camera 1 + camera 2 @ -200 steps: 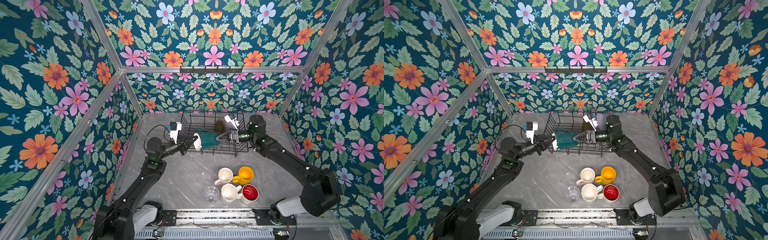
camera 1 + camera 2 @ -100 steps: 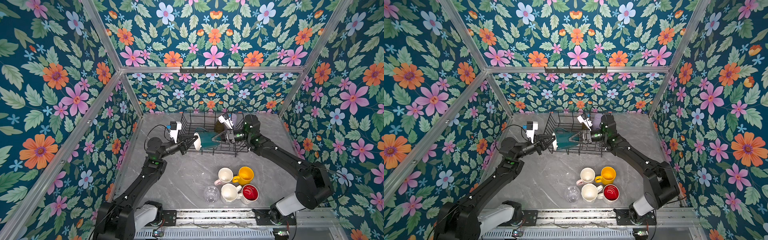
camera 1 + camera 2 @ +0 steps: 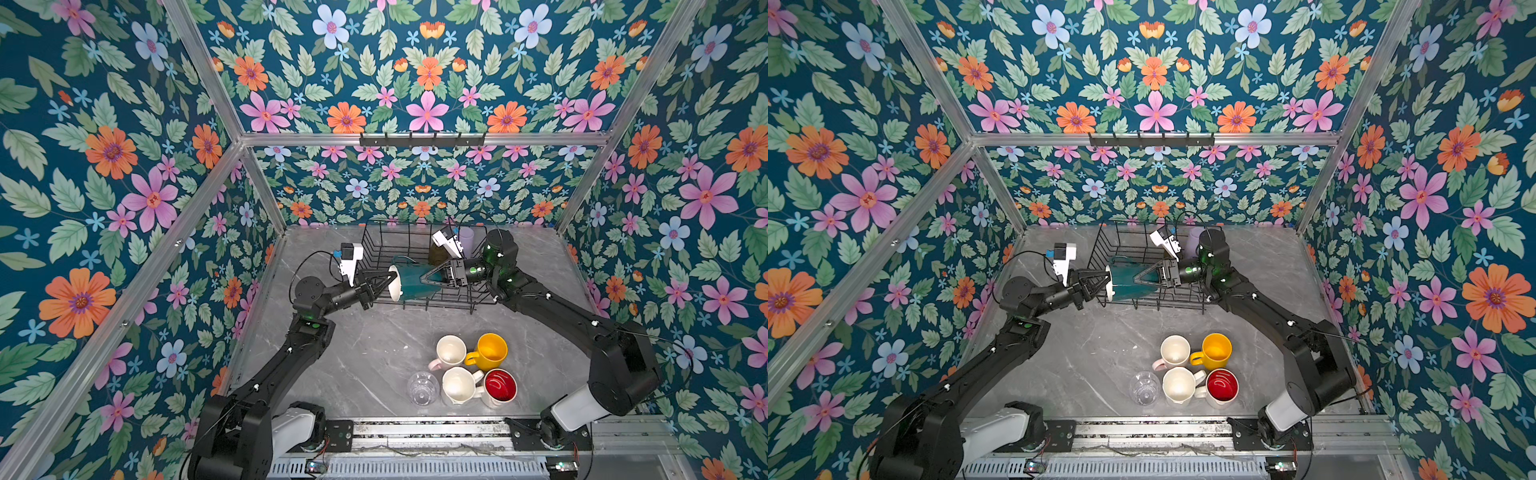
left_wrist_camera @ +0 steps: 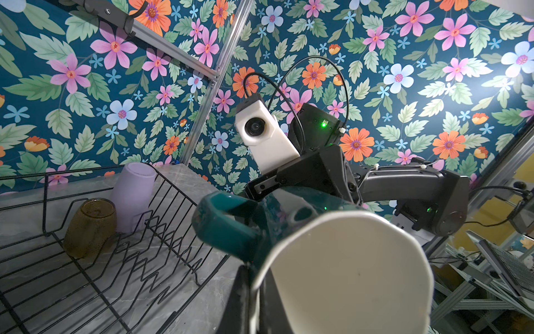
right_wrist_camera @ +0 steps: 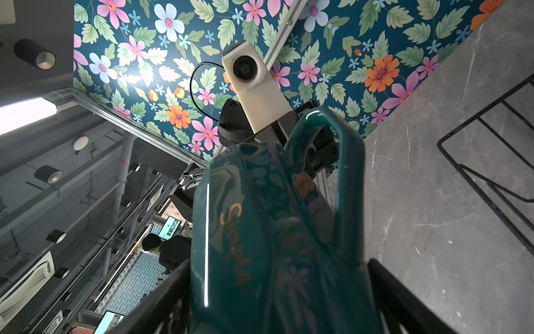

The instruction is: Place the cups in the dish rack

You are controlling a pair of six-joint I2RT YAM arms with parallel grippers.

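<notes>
Mid-frame at the dish rack [image 3: 376, 249], the left gripper [image 3: 380, 284], clenched on the rim of the dark teal mug [image 3: 413, 282], shouldn't let go until the straddling right gripper [image 3: 432, 277] (grip unclear) bites.

The dark teal mug [image 5: 260, 245] is glossy glazed ceramic. The dish rack [image 4: 135, 254] is black wire. The worktop [image 3: 365, 345] looks like smooth grey marble. The lilac tumbler [image 4: 133, 193] is matt, the olive-brown glass [image 4: 90, 227] speckled.
</notes>
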